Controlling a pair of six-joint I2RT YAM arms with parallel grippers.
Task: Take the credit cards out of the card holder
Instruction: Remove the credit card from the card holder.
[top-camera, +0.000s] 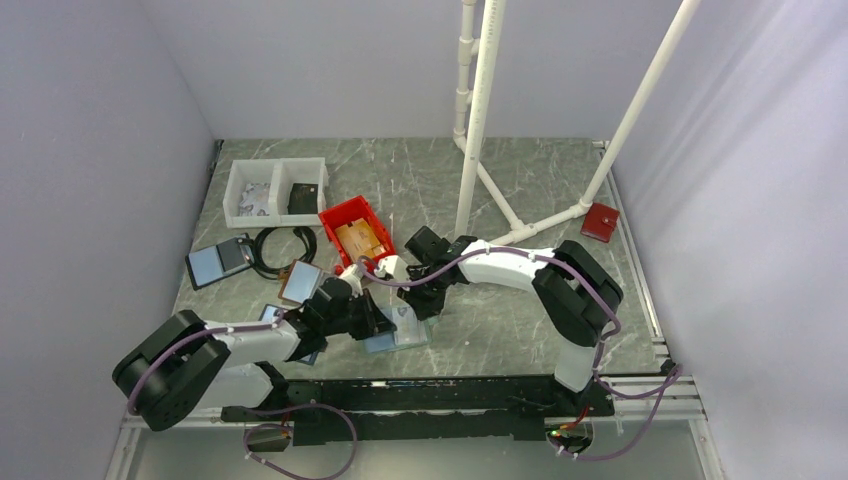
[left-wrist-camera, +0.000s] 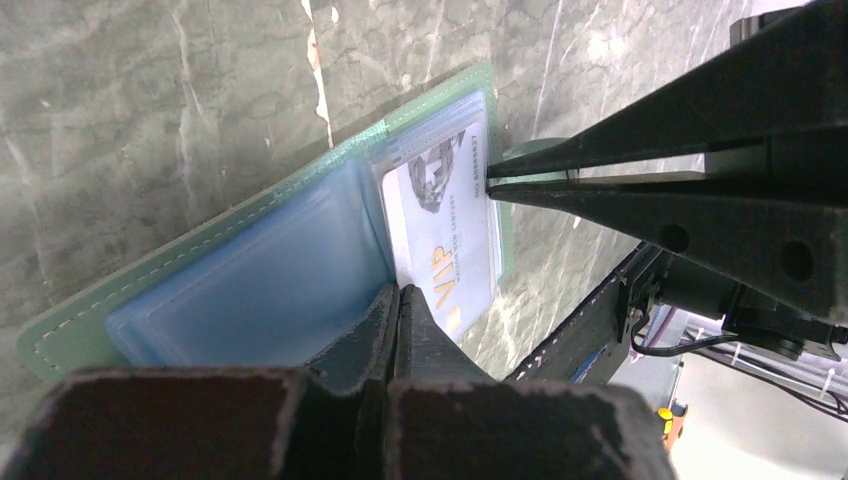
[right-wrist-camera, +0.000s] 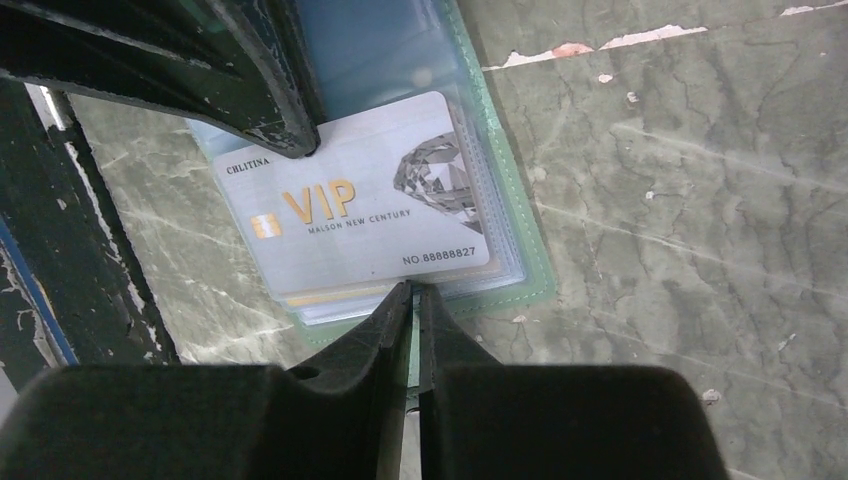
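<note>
Card holder (top-camera: 405, 332) open flat on table (top-camera: 520, 180), at 5 o'clock from red bin (top-camera: 355, 232).
Silver VIP credit card (right-wrist-camera: 350, 210) lies within holder edges. Left gripper (left-wrist-camera: 400, 295) closed tight at its 9 o'clock edge, right gripper (right-wrist-camera: 412, 292) near-closed at 3 o'clock; actual grip unclear.

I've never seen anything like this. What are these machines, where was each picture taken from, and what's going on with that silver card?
These are two black-and-white robot arms, the left arm and the right arm, mounted on a rail along the front of a green marbled tabletop. The wide picture comes from a camera overhead; the other two from cameras on each wrist. On the table lie a flat teal-edged card holder with pale blue pockets, a red plastic bin and a white two-compartment tray. The left pincer and right pincer are both closed, tips at opposite edges of a silver VIP card in the holder. Whether they pinch the card itself I cannot tell.
</note>
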